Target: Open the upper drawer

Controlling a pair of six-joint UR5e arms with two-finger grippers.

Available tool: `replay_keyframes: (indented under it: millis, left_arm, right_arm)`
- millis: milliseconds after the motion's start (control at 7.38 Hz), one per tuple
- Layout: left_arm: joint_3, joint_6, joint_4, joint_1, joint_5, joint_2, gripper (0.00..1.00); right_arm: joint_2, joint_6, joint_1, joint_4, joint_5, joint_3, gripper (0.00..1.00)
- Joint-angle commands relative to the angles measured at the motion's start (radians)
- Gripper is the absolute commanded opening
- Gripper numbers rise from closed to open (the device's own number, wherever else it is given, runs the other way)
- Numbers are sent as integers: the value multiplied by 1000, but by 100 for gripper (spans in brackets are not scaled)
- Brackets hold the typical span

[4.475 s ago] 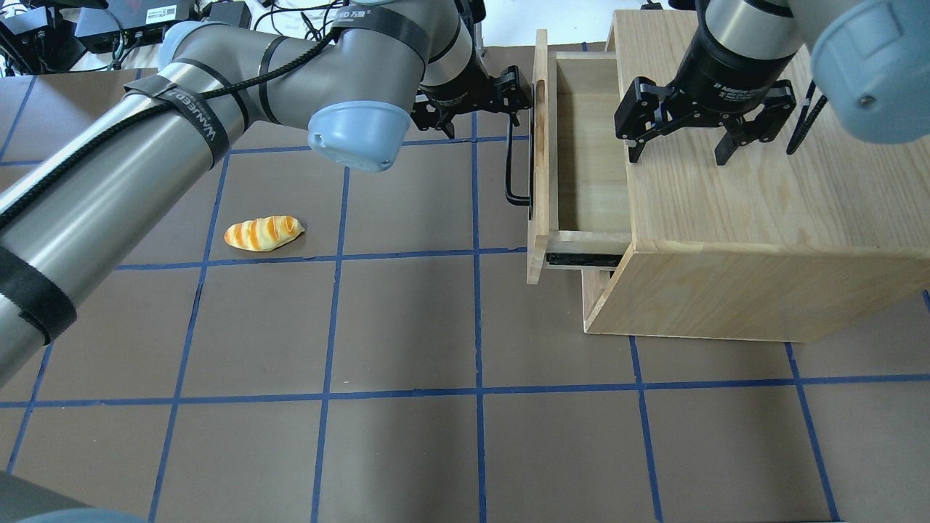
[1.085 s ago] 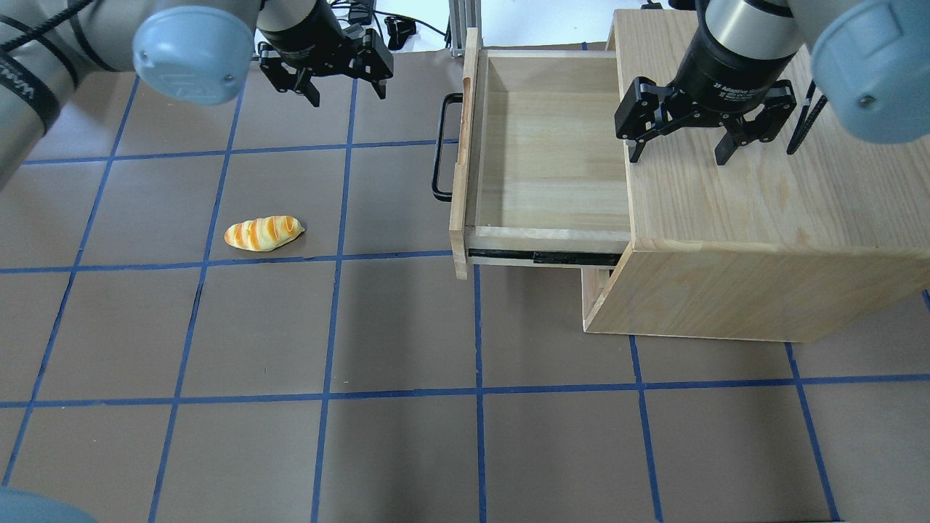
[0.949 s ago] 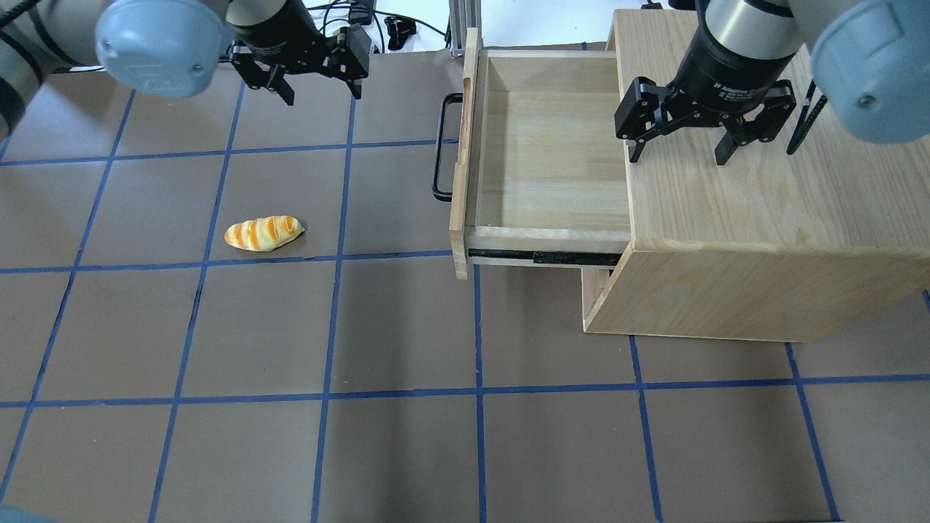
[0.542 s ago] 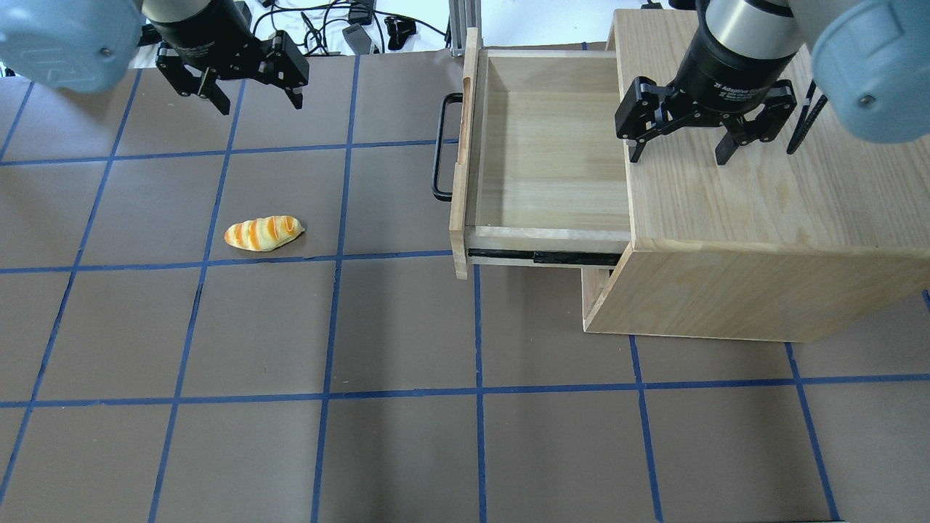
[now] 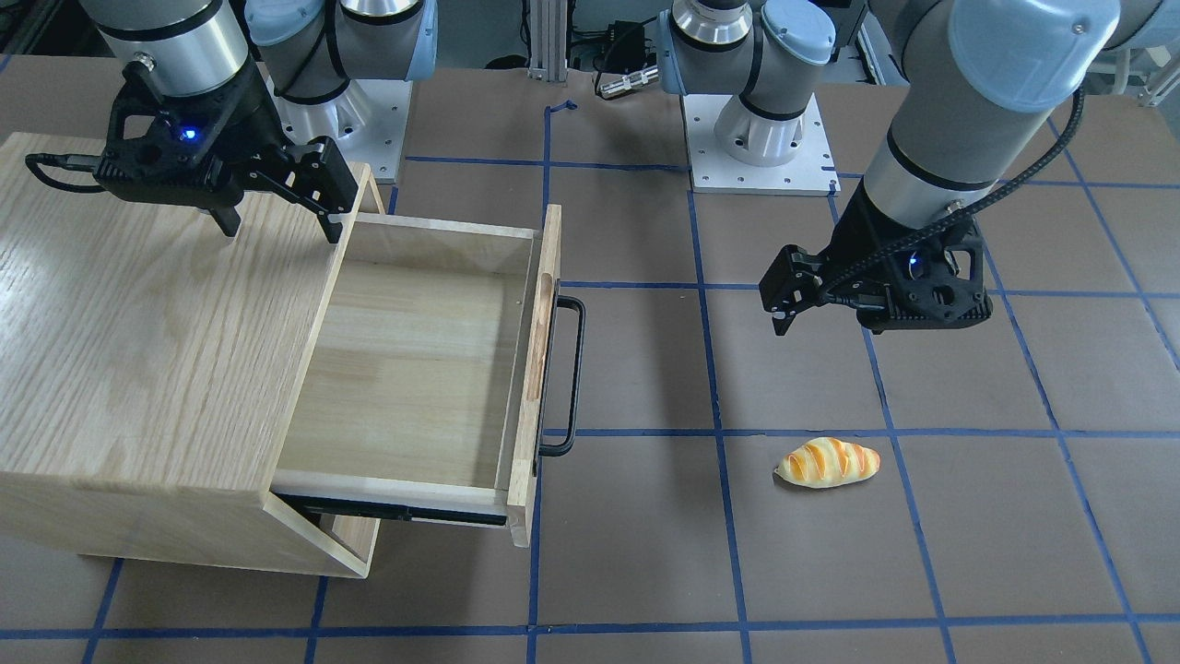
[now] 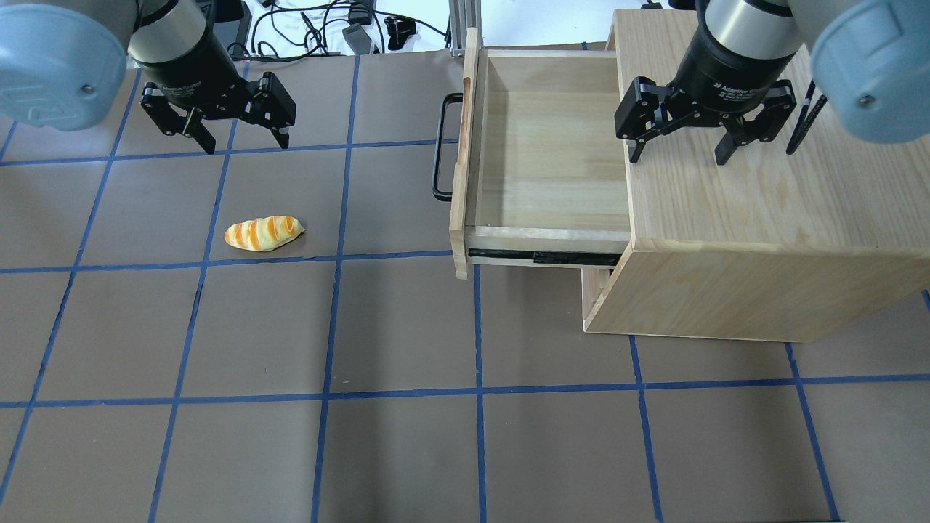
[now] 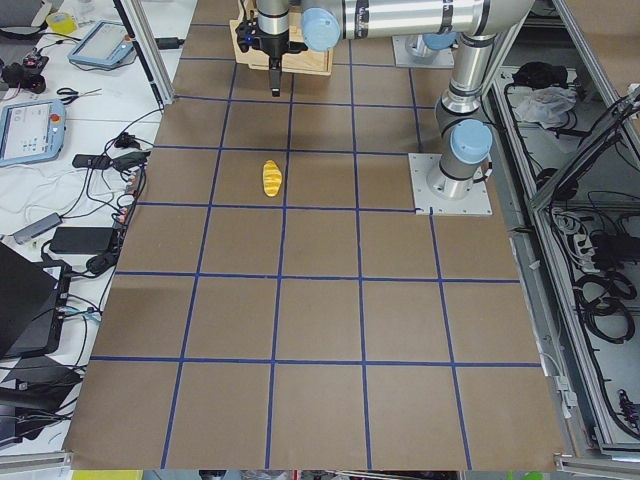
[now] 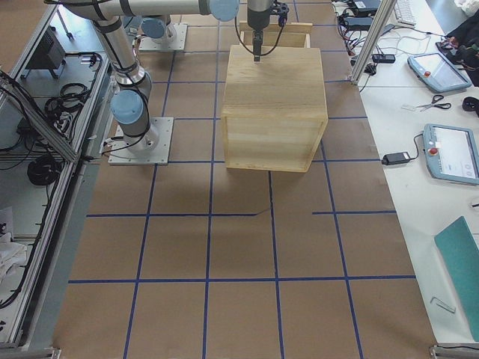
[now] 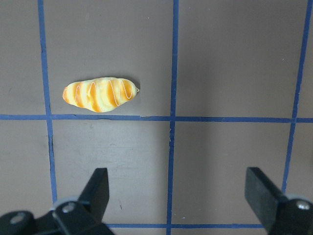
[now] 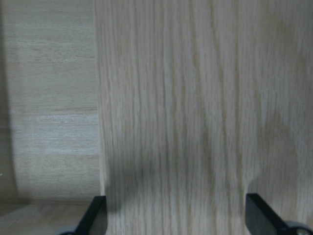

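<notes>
The upper drawer [image 6: 545, 145] stands pulled far out of the oak cabinet [image 6: 763, 203], and its inside is bare. Its black bar handle [image 6: 438, 145] faces left, with nothing holding it. It also shows in the front view [image 5: 415, 369]. My left gripper [image 6: 247, 145] is open and empty above the mat, well left of the handle. In the left wrist view my left gripper [image 9: 178, 196] hangs over the blue grid lines. My right gripper [image 6: 678, 156] is open and empty just above the cabinet top, near its edge over the drawer.
A toy bread loaf [image 6: 263, 233] lies on the brown mat a little nearer than the left gripper; it also shows in the left wrist view [image 9: 99, 94]. A lower drawer front shows under the open drawer. Cables and boxes lie beyond the far table edge.
The drawer has slid out further than 4.5 s ago. My left gripper has let go of the handle and moved left, then nearer, towards the bread. The right arm has not moved.
</notes>
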State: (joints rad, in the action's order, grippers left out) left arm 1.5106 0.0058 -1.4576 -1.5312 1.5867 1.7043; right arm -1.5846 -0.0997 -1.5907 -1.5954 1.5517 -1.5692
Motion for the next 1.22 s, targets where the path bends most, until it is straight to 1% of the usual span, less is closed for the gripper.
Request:
replay_keyframes:
  millis: [0, 407, 1085]
  left_arm:
    - [3, -1, -24, -15, 44, -8, 100]
    - [-9, -1, -79, -21, 36, -44, 100]
    - [-9, 0, -84, -15, 41, -54, 100]
  right_arm:
    - [0, 0, 0, 0, -1, 0, 100]
    - [0, 0, 0, 0, -1, 0, 100]
    - [0, 0, 1, 0, 1, 1, 100]
